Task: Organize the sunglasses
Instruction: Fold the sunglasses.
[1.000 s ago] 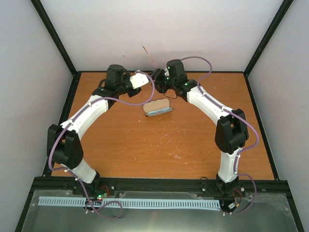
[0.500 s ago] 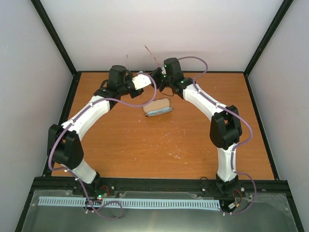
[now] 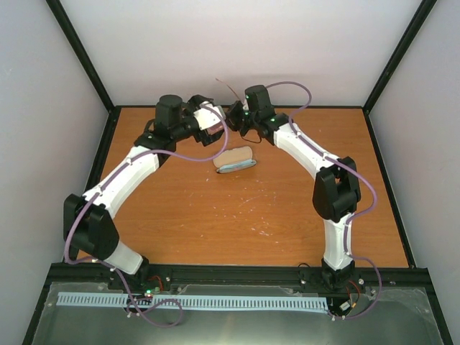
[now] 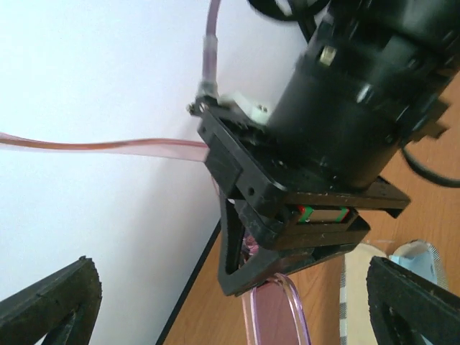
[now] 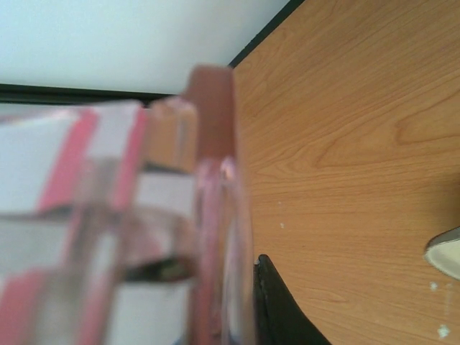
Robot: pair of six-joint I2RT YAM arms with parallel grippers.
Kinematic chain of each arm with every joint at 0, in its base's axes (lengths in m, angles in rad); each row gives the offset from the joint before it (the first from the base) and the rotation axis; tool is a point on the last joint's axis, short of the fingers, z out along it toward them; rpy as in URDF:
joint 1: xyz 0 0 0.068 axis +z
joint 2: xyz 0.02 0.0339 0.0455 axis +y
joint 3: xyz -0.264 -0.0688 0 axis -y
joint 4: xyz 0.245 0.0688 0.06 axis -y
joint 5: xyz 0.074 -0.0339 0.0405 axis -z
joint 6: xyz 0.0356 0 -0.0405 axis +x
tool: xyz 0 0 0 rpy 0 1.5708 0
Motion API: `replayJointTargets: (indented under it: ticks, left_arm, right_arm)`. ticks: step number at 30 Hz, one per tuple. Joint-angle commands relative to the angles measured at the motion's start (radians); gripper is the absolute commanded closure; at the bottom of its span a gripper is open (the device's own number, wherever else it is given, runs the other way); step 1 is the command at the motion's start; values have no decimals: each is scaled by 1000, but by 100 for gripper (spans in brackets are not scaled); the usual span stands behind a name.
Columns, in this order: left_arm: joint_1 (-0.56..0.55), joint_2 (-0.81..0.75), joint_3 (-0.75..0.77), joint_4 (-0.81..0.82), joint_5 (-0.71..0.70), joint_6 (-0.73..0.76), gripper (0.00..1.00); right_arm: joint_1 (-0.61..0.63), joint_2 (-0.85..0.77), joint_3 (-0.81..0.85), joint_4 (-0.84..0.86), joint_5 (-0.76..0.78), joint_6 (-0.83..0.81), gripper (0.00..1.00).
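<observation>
The sunglasses (image 4: 277, 320) hang aloft at the far middle, clenched in the right gripper (image 3: 236, 115); the left gripper (image 3: 210, 121), spread wide, faces them; closing on a thin temple could bend it, or twist the frame loose beside the case (image 3: 233, 159).

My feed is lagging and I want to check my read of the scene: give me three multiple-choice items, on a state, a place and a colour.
1. The left gripper is: A open; B shut; C out of view.
2. The tan oval case is: A held aloft; B on the wooden table; C on the floor.
3. The frame of the thin translucent sunglasses is: A black; B green; C pinkish-red.
A, its fingers stand far apart; B, it lies on the wood; C, the lens rim shows pink in the left wrist view.
</observation>
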Motion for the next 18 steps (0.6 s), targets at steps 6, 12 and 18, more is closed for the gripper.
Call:
replayJointTargets:
  ticks: [6, 12, 18]
  left_arm:
    - [6, -246, -26, 10, 234, -162, 3]
    - [12, -339, -46, 57, 293, -248, 62]
    - [16, -225, -27, 162, 360, -323, 80]
  right_arm:
    - [-212, -106, -94, -192, -236, -368, 97]
    - [-341, -139, -156, -449, -455, -775, 97]
    - [-311, -183, -218, -535, -615, -938, 97]
